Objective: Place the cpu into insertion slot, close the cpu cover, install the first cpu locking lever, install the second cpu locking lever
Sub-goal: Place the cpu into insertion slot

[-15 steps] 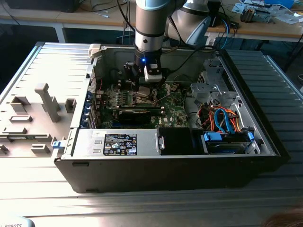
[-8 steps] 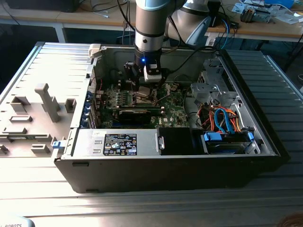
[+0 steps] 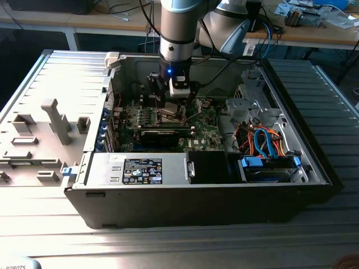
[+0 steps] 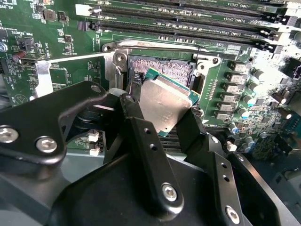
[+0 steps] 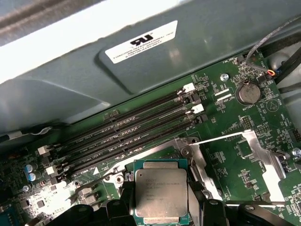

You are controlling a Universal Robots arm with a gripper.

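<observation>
My gripper [image 3: 171,105] is down inside the open computer case [image 3: 196,208], over the green board [image 4: 28,37]. Its two black fingers [image 4: 141,136] are clenched on the cpu [image 4: 164,106], one on each opposite edge, with the silver top facing the wrist. The cpu hangs between the fingertips and sits tilted in the second wrist view. The insertion slot [image 4: 162,68] is right beneath and just beyond the tips, its pin field partly exposed. I cannot tell whether a corner of the cpu touches the insertion slot. The cpu cover [image 5: 261,150] stands swung open, off to one side of the gripper. The long memory slots [image 5: 131,132] run just past the insertion slot, ahead of the fingers.
</observation>
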